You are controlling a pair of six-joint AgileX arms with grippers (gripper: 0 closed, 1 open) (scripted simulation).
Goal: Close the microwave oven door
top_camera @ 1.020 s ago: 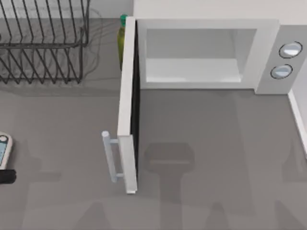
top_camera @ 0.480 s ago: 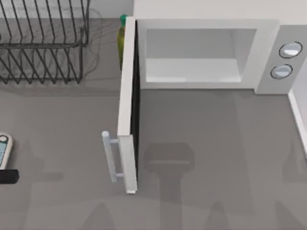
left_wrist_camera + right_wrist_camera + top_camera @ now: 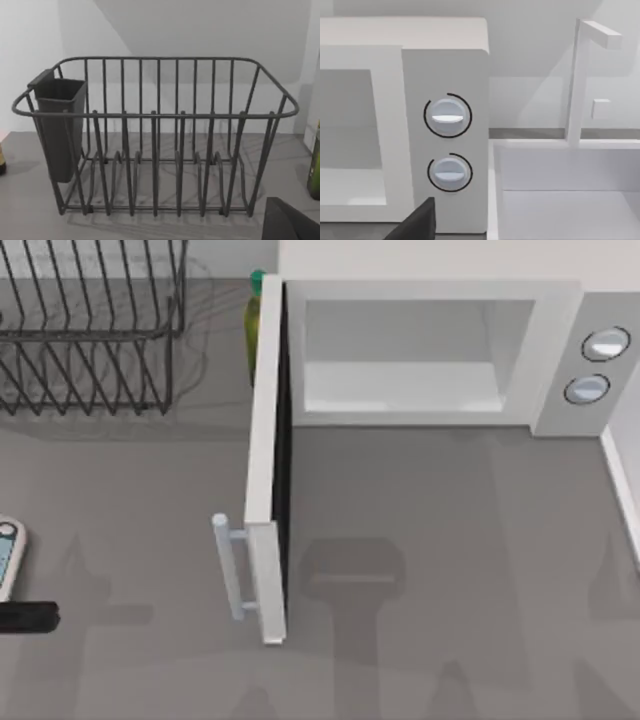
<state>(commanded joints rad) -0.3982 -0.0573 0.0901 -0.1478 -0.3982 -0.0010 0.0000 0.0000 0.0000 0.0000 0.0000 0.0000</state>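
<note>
From above, the microwave oven [image 3: 440, 350] sits at twelve to one o'clock on the grey tabletop [image 3: 450, 540], its pale cavity open. The microwave oven door [image 3: 266, 490] stands swung out toward six o'clock, hinged at the cavity's left edge, its bar handle [image 3: 228, 565] on the outer side near the free end. A black wire dish rack [image 3: 90, 330] occupies eleven o'clock, and a green bottle [image 3: 254, 320] stands between rack and oven. A dark part of the left gripper [image 3: 30, 616] enters at the left edge near eight o'clock; whether its fingers are released or clenched I cannot tell.

The left wrist camera faces the dish rack [image 3: 155, 135] with its dark cutlery cup [image 3: 60, 125].

The right wrist camera faces the oven's grey panel [image 3: 445, 140] with two knobs [image 3: 447, 117]; a white sink [image 3: 570, 190] lies just beside it.
</note>
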